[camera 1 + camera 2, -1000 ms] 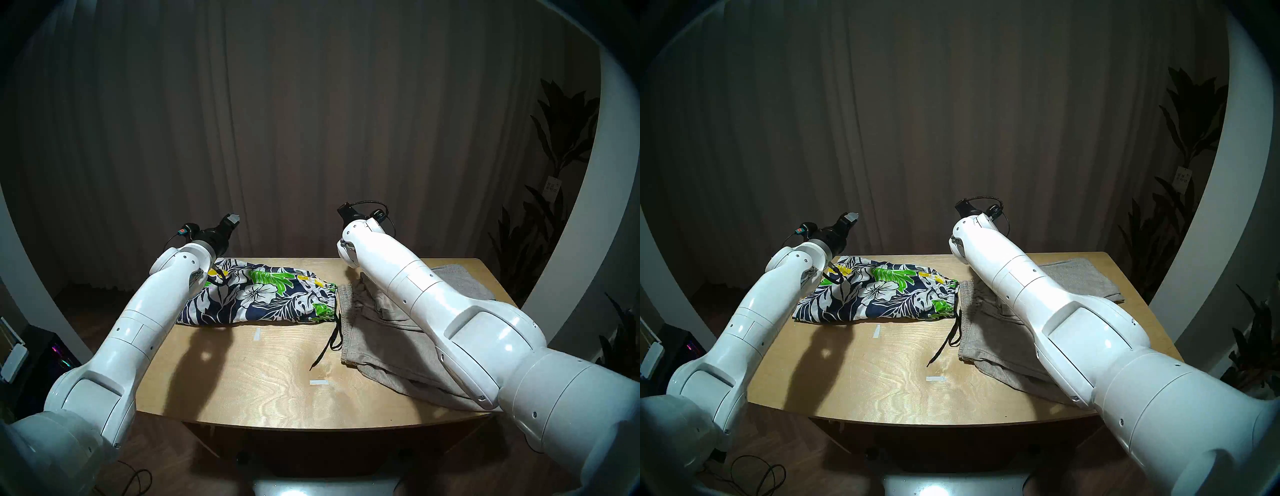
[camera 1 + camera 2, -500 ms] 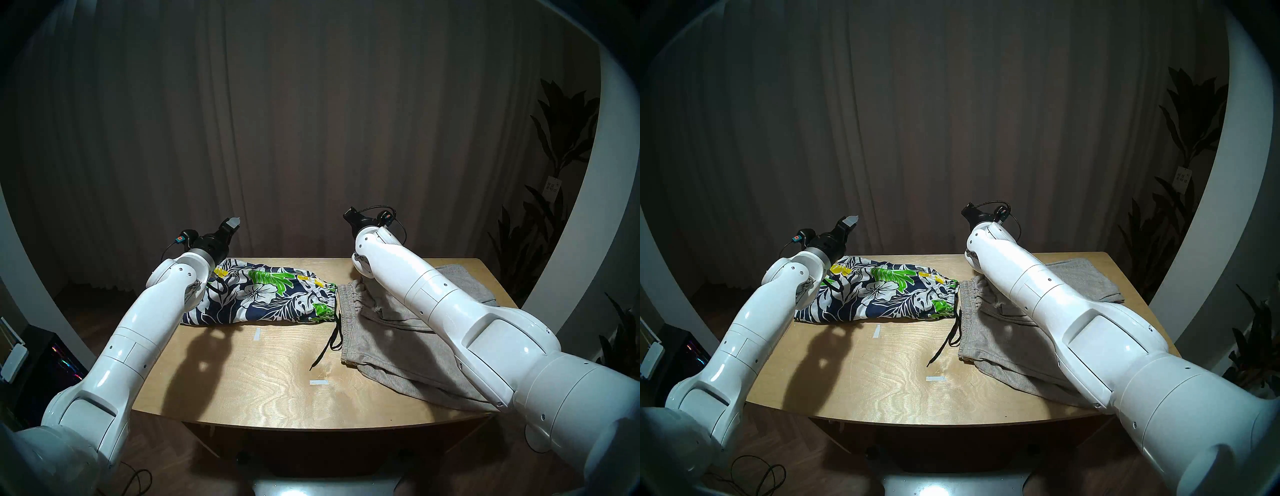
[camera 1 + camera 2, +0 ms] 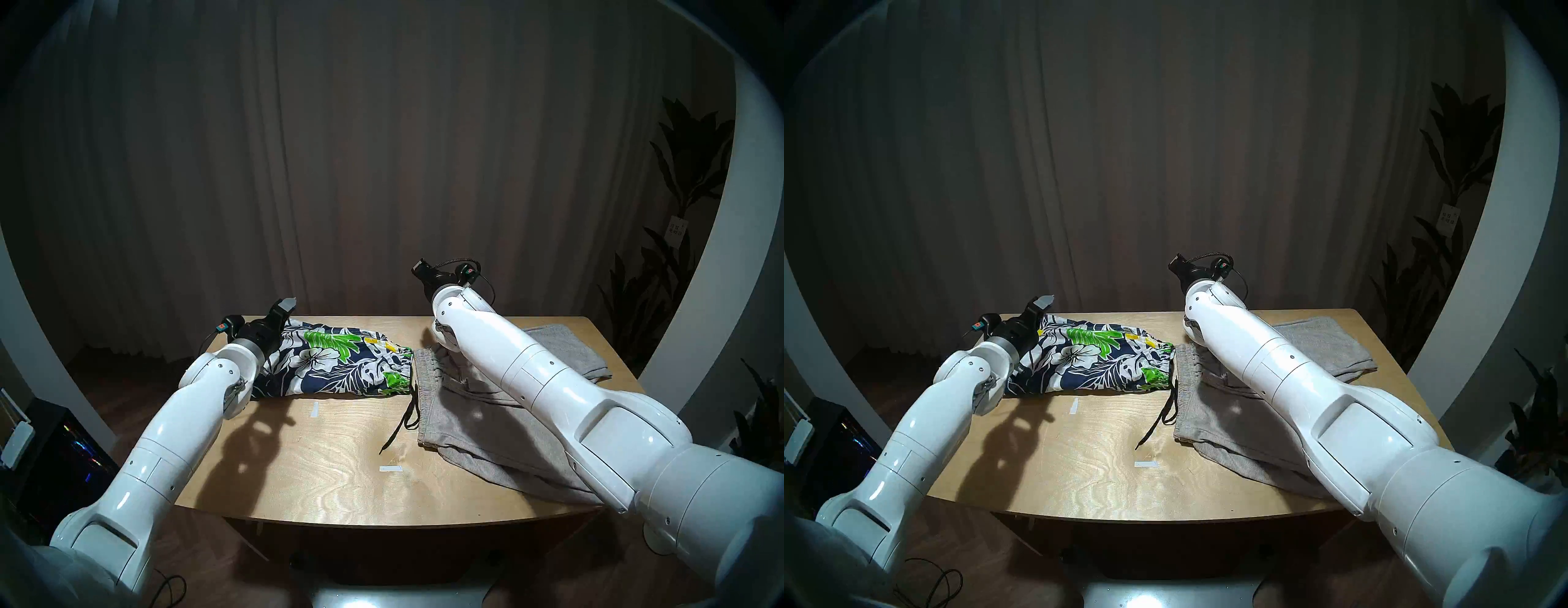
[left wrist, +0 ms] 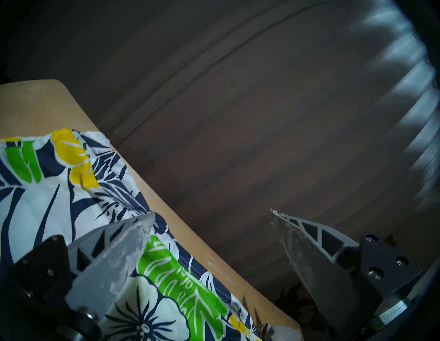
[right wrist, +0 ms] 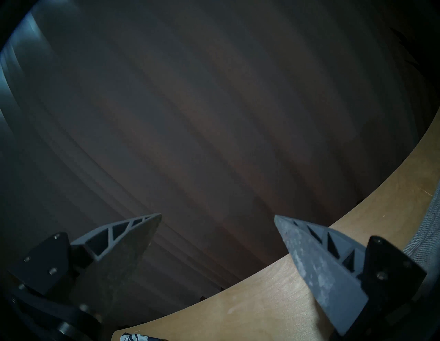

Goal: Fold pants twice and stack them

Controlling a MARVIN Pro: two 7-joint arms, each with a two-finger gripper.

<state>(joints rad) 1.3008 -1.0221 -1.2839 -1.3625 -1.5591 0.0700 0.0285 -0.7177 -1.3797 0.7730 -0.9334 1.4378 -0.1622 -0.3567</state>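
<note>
The leaf-print pants lie at the far left of the table, waistband to the right, their black drawstring trailing toward me. The light-grey pants lie rumpled beside them on the right, partly hidden under my right arm. My left gripper hangs open well above the print pants' left end, holding nothing. Over the table's far edge, behind the grey pants, my right gripper is open and empty too. In the head views its fingers are mostly hidden behind the wrist.
Two strips of pale tape mark the tabletop. A dark curtain hangs close behind the table. Plants stand at the right, a lit computer case on the floor at the left.
My left arm has dropped and its gripper has come down a little, still well above the print pants' left end. The right arm has swung a little to the right. Both grippers stayed open.
</note>
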